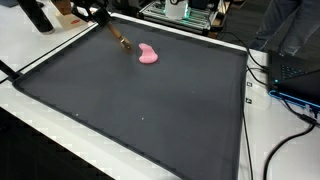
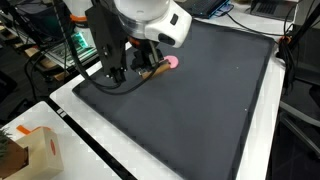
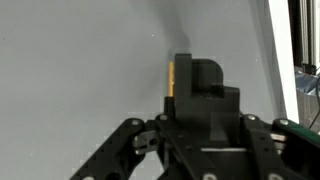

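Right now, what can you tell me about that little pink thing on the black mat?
The pink thing is a small, rounded, soft-looking lump of uneven shape, plain pink all over. It lies flat on the black mat, near one edge. The brown stick in the gripper points at it, tip close; whether they touch cannot be told.

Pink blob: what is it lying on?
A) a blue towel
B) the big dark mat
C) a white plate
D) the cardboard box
B: in both exterior views the pink blob lies flat on the big dark mat, close to the tip of the brown stick that the gripper holds.
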Robot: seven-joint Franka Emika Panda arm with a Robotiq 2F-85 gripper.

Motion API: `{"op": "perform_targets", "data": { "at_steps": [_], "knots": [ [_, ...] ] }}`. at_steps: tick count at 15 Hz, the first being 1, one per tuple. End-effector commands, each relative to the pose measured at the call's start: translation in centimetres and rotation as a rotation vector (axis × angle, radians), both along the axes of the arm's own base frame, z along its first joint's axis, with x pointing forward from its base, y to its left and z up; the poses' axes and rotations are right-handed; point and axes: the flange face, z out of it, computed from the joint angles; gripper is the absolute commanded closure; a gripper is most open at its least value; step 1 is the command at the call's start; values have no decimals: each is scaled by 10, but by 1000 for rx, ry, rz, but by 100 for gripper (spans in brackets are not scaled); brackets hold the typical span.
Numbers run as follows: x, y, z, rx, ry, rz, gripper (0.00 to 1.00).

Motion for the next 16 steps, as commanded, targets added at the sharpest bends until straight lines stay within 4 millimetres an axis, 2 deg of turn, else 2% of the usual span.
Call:
{"op": "perform_targets", "data": {
  "at_steps": [1, 9, 16],
  "knots": [
    [6, -3, 1, 59, 18, 2, 76],
    [16, 11, 10, 58, -2, 34, 76],
    [30, 36, 38, 21, -125, 115, 76]
  ]
}}
